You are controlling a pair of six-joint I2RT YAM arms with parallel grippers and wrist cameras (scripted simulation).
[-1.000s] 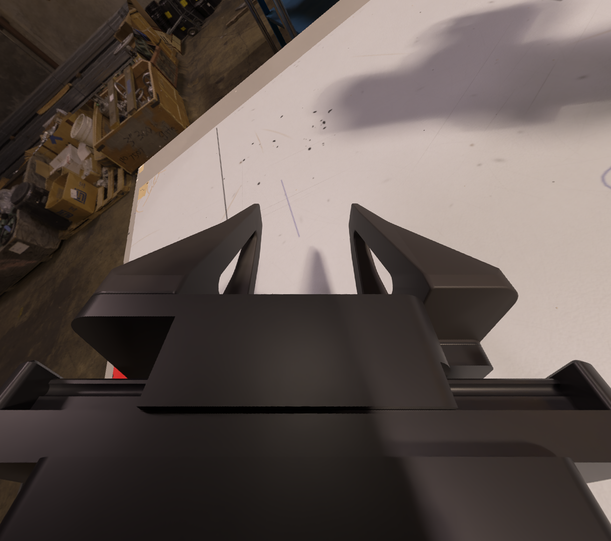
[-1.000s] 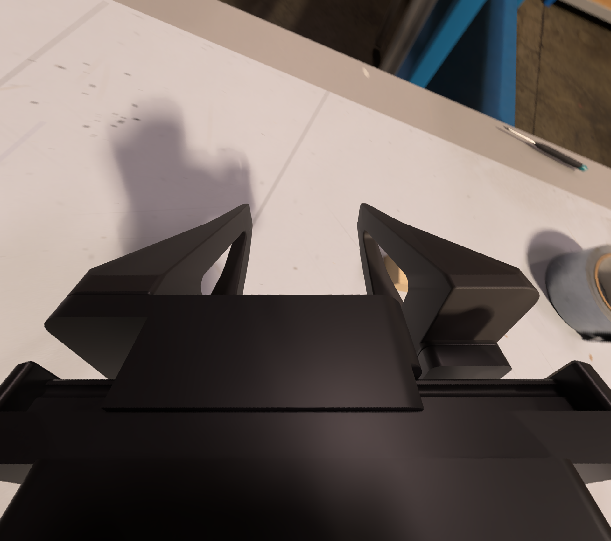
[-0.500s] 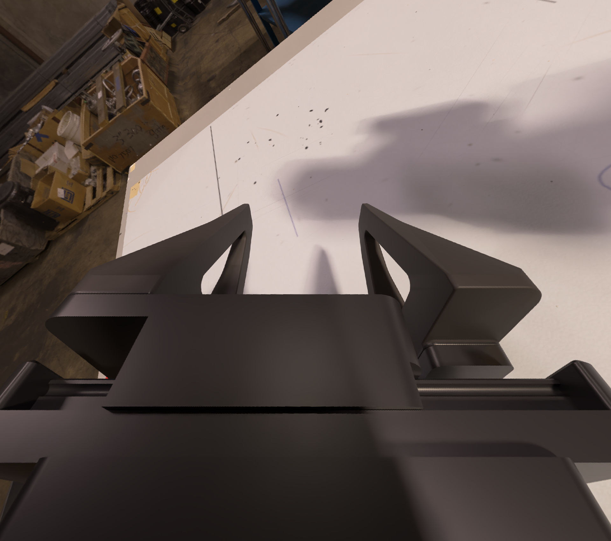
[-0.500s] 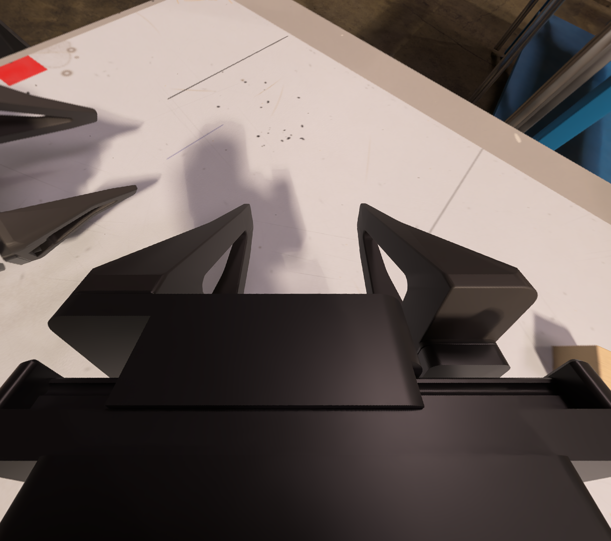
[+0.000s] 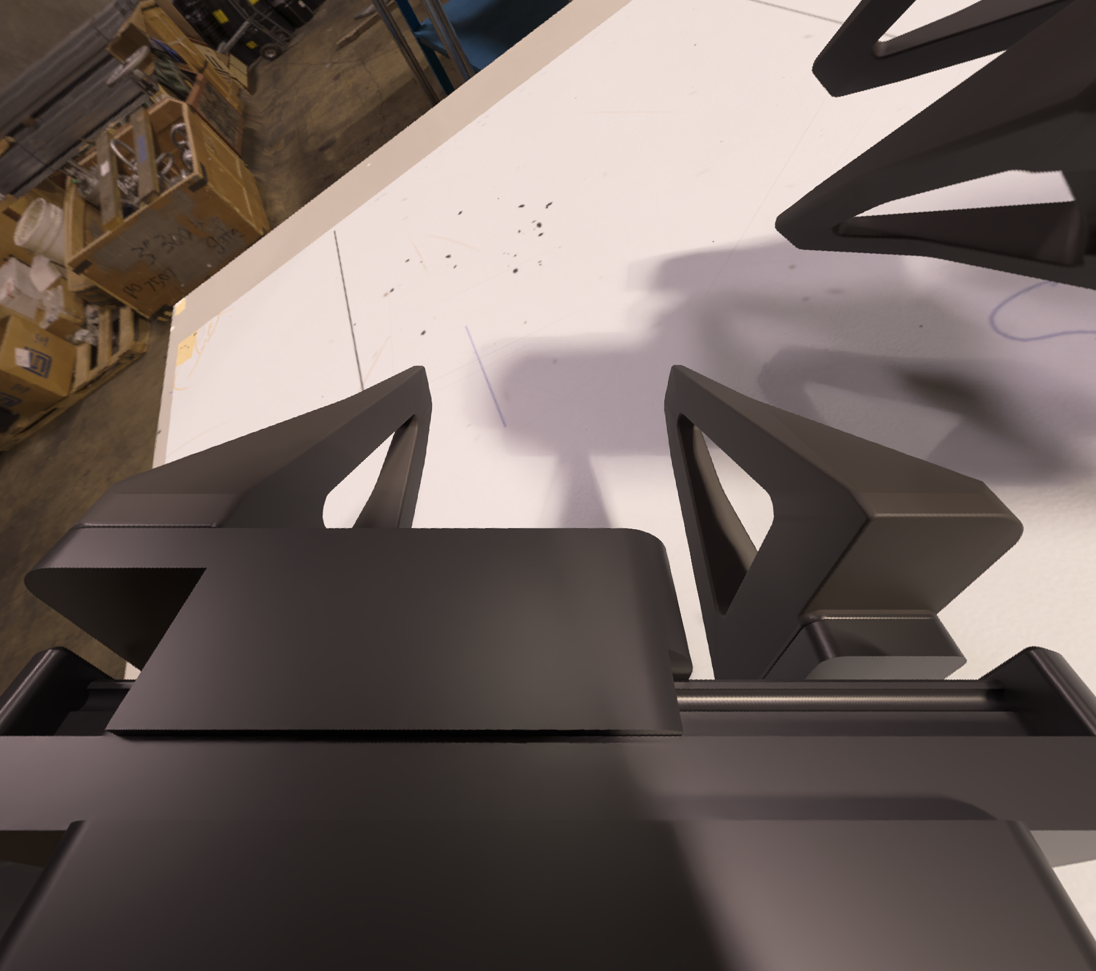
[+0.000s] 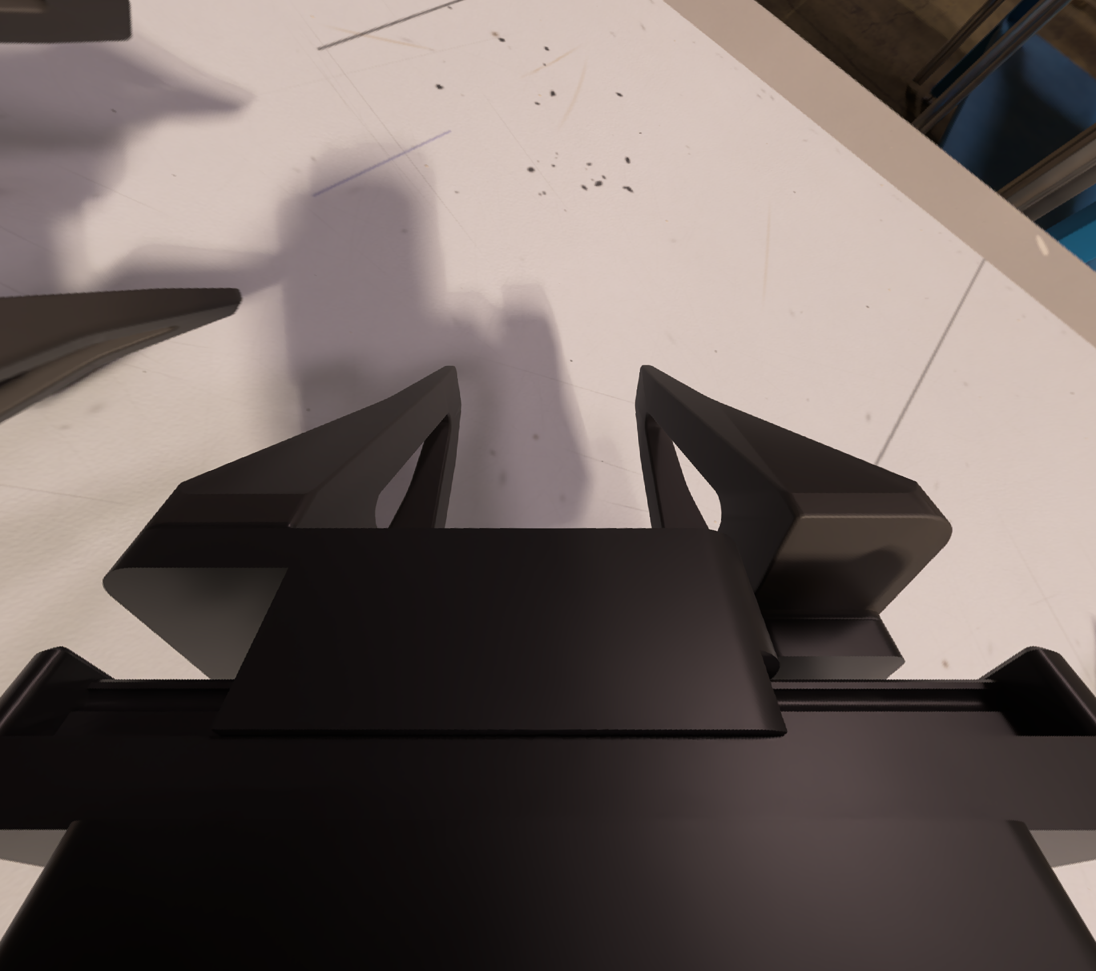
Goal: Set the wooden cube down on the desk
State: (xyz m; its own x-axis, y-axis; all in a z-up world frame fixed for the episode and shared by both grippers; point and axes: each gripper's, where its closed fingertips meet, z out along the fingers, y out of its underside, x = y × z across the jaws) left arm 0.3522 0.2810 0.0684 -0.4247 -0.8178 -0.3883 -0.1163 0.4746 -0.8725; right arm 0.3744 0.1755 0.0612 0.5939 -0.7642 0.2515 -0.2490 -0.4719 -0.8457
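Fingers of the left gripper (image 5: 547, 379) are seen parted at the middle of the left wrist view, and nothing is held between them; only white desk (image 5: 593, 124) and shadow lie in the gap. The right gripper (image 6: 547, 379) is also parted, a little less widely, and it too is empty. Each gripper is seen in the other's view: the right one at the upper right of the left wrist view (image 5: 925, 142), the left one at the far left of the right wrist view (image 6: 118, 159), so the two are near each other above the same patch of desk. Dark specks (image 6: 587, 171) and thin pencil lines are marked on this patch. The wooden cube is not visible in either current view, so its direction from the grippers, its facing, its axis and the nearer arm cannot be told. It is judged that the cube must first be found. Beyond the desk edge, cardboard boxes (image 5: 166, 207) are seen at the upper left.
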